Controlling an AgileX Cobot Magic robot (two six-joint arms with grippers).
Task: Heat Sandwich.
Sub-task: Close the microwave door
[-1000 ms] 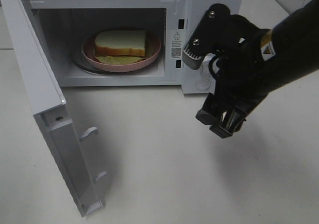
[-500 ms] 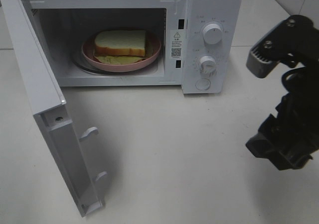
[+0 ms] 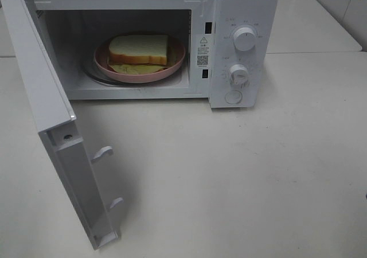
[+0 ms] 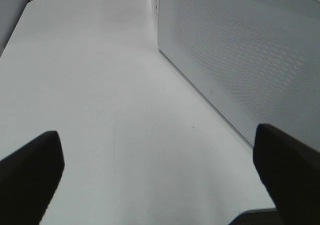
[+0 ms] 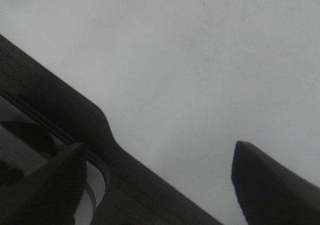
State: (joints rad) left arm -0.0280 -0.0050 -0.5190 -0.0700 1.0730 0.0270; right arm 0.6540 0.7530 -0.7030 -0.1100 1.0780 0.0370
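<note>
The sandwich (image 3: 139, 50), pale bread over a yellow-green layer, lies on a round pink plate (image 3: 176, 62) inside the white microwave (image 3: 246, 6). The microwave door (image 3: 40, 92) stands swung wide open toward the front left. Neither arm shows in the exterior high view. In the left wrist view my left gripper (image 4: 157, 135) is open over bare table, with the microwave's dotted side wall (image 4: 240, 50) beside it. My right gripper (image 5: 157, 146) is open too, its dark fingers spread above the white tabletop with nothing between them.
Two knobs (image 3: 245, 38) (image 3: 238, 73) and a round button (image 3: 233, 97) sit on the microwave's right panel. The white table (image 3: 229, 172) stretches in front of the oven. A dark band (image 5: 55, 105) crosses the right wrist view.
The right arm has swung from in front of the control panel to the right and left the exterior high view. The sandwich, plate and door have not moved.
</note>
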